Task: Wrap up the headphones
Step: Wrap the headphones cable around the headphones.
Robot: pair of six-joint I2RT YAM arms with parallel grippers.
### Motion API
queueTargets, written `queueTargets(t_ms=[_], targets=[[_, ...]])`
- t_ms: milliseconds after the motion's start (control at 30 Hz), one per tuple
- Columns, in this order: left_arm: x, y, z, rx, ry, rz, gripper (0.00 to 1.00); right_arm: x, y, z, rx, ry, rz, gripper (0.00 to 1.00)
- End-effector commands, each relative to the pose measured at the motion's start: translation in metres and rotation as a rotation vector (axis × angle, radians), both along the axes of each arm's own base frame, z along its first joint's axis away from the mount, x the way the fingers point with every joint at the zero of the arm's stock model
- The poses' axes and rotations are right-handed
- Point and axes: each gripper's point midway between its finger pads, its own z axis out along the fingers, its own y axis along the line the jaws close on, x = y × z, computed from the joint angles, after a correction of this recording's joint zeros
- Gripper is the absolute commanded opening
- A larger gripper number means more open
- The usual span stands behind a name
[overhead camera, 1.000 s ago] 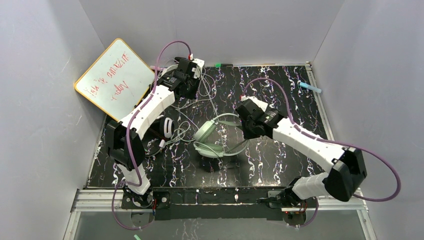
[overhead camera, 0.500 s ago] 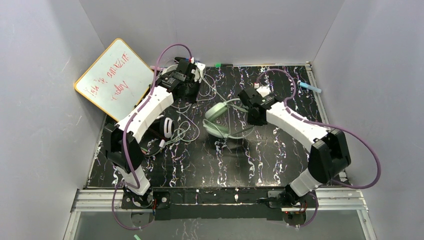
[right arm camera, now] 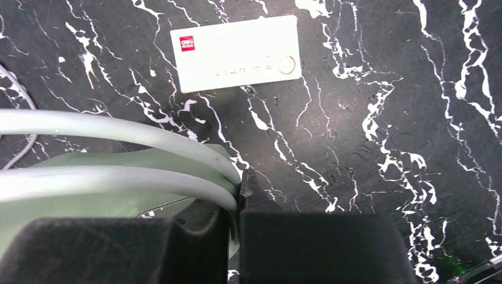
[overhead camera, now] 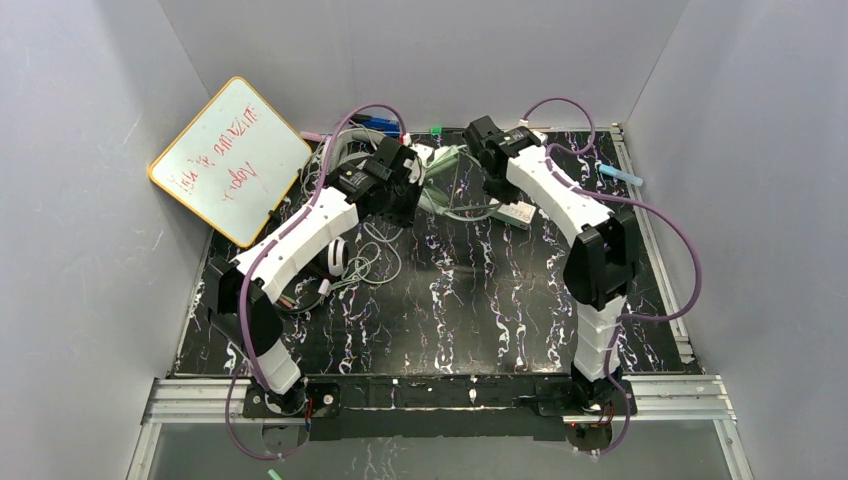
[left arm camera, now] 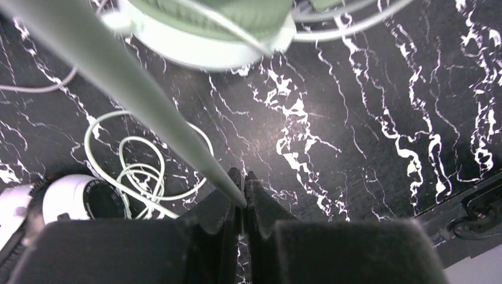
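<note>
Wrapping step, table's (overhead camera: 450, 300) far edge: right gripper (right arm camera: 240, 188) clamps mint-green headset (right arm camera: 118, 161); left gripper (left arm camera: 243, 196) pinches shut, seemingly, its pale cable (left arm camera: 148, 103). Next: wind cable round band.

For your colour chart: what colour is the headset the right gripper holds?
Mint green; the headset shows best in the right wrist view.

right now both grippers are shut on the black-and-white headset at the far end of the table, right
No. The left gripper and right gripper are shut on the mint-green headset; both wrist views show it. The black-and-white headset lies on the table.
</note>
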Motion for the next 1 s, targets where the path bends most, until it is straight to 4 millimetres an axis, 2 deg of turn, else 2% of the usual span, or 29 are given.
queueTargets(t_ms=[0, 200, 433, 567, 800, 967], targets=[[-0.029, 0.000, 0.025, -0.064, -0.023, -0.031, 0.00, 0.019, -0.017, 0.015, 0.078, -0.042, -0.184, 0.01], [-0.046, 0.001, -0.012, -0.002, 0.069, -0.045, 0.00, 0.044, -0.006, 0.051, 0.257, -0.171, -0.192, 0.01], [-0.068, -0.007, -0.034, 0.079, 0.118, -0.103, 0.00, 0.065, -0.005, 0.084, 0.422, -0.252, -0.207, 0.01], [-0.081, -0.008, -0.045, 0.101, 0.151, -0.127, 0.00, 0.074, -0.003, 0.094, 0.480, -0.257, -0.180, 0.01], [-0.106, -0.009, -0.043, 0.069, 0.157, -0.170, 0.00, 0.087, -0.025, 0.098, 0.508, -0.268, -0.193, 0.01], [-0.127, -0.008, -0.066, 0.022, 0.209, -0.214, 0.00, 0.090, -0.022, 0.113, 0.603, -0.280, -0.133, 0.01]])
